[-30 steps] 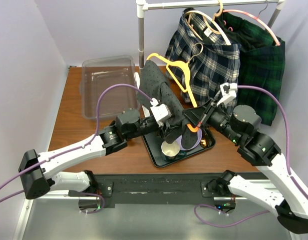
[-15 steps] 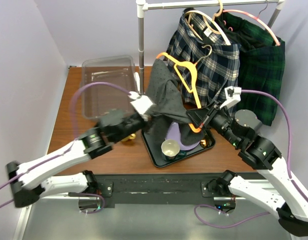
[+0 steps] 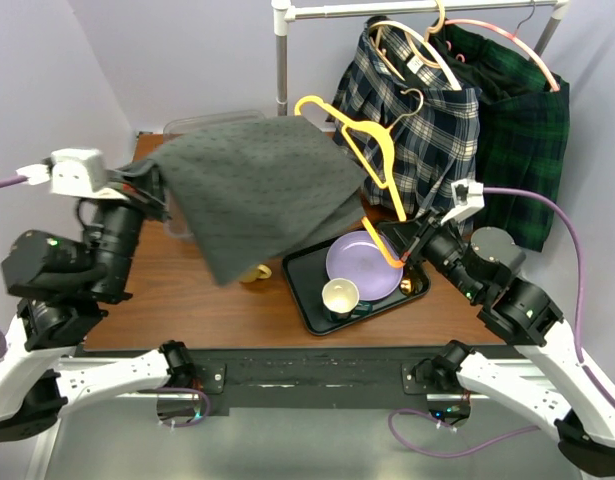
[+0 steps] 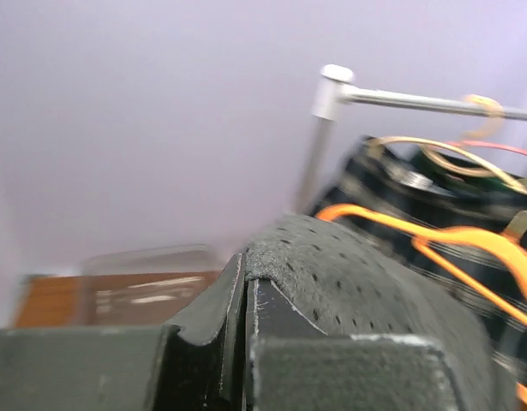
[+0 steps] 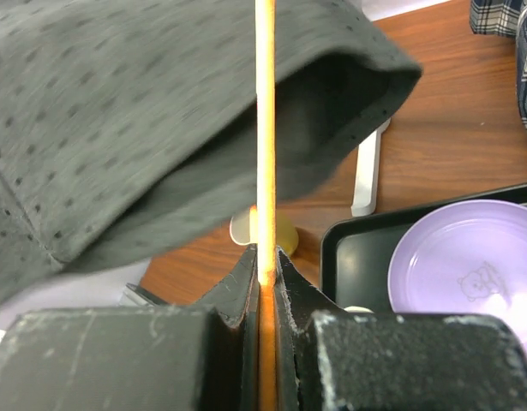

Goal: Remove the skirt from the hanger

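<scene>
The grey dotted skirt [image 3: 257,195] is stretched out in the air over the left half of the table. My left gripper [image 3: 152,185] is shut on its left edge, and the wrist view shows the cloth [image 4: 357,282] pinched between the closed fingers [image 4: 243,265]. My right gripper [image 3: 402,250] is shut on the lower end of the orange hanger [image 3: 372,150], which stands tilted above the tray. In the right wrist view the hanger bar [image 5: 265,128] rises from the gripper [image 5: 265,253] and crosses the skirt's open end [image 5: 117,128]. I cannot tell whether the cloth is hooked on it.
A black tray [image 3: 307,300] holds a purple plate [image 3: 362,262] and a cup [image 3: 340,297]. A yellow object [image 3: 255,272] sits left of the tray. A clear bin [image 3: 202,125] is mostly hidden behind the skirt. The rack pole [image 3: 281,60] carries plaid skirts [image 3: 427,110] at the back right.
My left gripper closed on the skirt and swung up and far to the left, drawing the cloth off along the hanger. The right gripper kept hold of the hanger and shifted slightly.
</scene>
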Tool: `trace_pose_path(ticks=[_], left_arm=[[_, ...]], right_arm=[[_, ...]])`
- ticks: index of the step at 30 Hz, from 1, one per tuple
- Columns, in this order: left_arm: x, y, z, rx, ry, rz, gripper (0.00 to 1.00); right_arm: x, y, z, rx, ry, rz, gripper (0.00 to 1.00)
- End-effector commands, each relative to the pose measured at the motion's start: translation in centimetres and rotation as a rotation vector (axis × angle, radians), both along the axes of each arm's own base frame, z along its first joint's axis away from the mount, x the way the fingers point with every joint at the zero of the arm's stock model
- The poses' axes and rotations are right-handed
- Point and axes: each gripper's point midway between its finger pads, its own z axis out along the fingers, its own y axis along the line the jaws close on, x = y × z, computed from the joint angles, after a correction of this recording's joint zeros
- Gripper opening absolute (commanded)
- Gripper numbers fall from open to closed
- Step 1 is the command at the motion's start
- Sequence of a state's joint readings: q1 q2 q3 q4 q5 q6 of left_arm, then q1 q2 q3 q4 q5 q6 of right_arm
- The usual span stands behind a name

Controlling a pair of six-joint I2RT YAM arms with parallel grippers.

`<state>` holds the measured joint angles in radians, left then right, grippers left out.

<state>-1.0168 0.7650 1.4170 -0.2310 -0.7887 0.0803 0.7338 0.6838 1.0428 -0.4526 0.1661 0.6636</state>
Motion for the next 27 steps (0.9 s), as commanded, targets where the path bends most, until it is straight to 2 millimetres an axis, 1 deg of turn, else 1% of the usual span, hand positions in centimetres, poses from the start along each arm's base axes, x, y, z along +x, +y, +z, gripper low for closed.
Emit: trace_pose_path(ticks=[1,2,4,5,6,8,9,10,11,12,13,14,15,16,17,19,20,24,25,27], left_arm=[[0.0,6.4,1.3,-0.008,0.005,0.325,0.0],[0.1,6.6,1.9,-0.064,-0.023,0.342,0.0],[0.6,6.1,1.9,0.005,-0.042,0.371,0.0],[0.9,5.6,2.0,0.012,-0.066,0.376,0.0],[1.5,4.7,1.7,0.085,-0.065,0.394,0.0],[2.0,4.1,1.6,0.112,-0.059,0.418,0.0],[2.6,3.4,1.4,0.151,-0.05,0.432,0.0],[2.8,3.2,1.4,0.16,-0.045,0.44,0.0],[2.7,3.6,1.7,0.135,-0.043,0.459,0.0],[2.8,3.8,1.7,0.173,-0.039,0.49,0.0],[2.4,4.8,2.6,0.11,-0.06,0.52,0.0],[2.0,5.7,2.8,0.094,-0.053,0.555,0.0],[1.5,6.8,3.3,0.128,-0.055,0.594,0.0],[0.9,7.8,4.1,0.088,-0.068,0.611,0.0],[0.1,9.0,5.3,0.073,-0.08,0.621,0.0],[-0.7,10.3,6.6,0.077,-0.08,0.619,0.0],[-1.5,11.7,7.6,0.047,-0.089,0.625,0.0],[-3.8,15.4,8.8,0.0,-0.109,0.656,0.0],[-3.8,15.3,8.7,0.012,-0.113,0.652,0.0],[-3.4,14.2,8.8,0.036,-0.146,0.608,0.0]], right_arm=[[0.9,-1.2,2.2,0.023,-0.084,-0.074,0.0],[0.9,-1.2,2.3,0.025,-0.084,-0.074,0.0],[0.8,-1.2,2.4,0.03,-0.086,-0.07,0.0],[0.8,-1.2,2.4,0.029,-0.087,-0.068,0.0],[0.7,-1.2,2.4,0.029,-0.087,-0.068,0.0],[0.6,-1.4,2.5,0.026,-0.089,-0.068,0.0],[0.5,-1.4,2.4,0.023,-0.087,-0.065,0.0],[0.4,-1.6,2.6,0.023,-0.094,-0.069,0.0],[0.5,-1.8,2.6,0.02,-0.092,-0.078,0.0],[0.5,-1.9,2.5,0.016,-0.093,-0.084,0.0],[0.4,-2.1,2.5,0.01,-0.096,-0.09,0.0],[0.5,-2.3,2.3,0.005,-0.094,-0.097,0.0],[0.6,-2.5,2.2,-0.002,-0.092,-0.112,0.0],[0.7,-2.7,2.2,-0.009,-0.098,-0.118,0.0],[0.7,-2.8,2.0,-0.014,-0.095,-0.122,0.0],[0.8,-2.9,1.9,-0.022,-0.096,-0.129,0.0],[0.8,-2.9,1.9,-0.025,-0.096,-0.131,0.0],[1.1,-2.7,1.8,-0.025,-0.094,-0.132,0.0],[1.1,-2.6,1.8,-0.021,-0.094,-0.128,0.0],[1.2,-2.3,1.8,-0.017,-0.092,-0.122,0.0]])
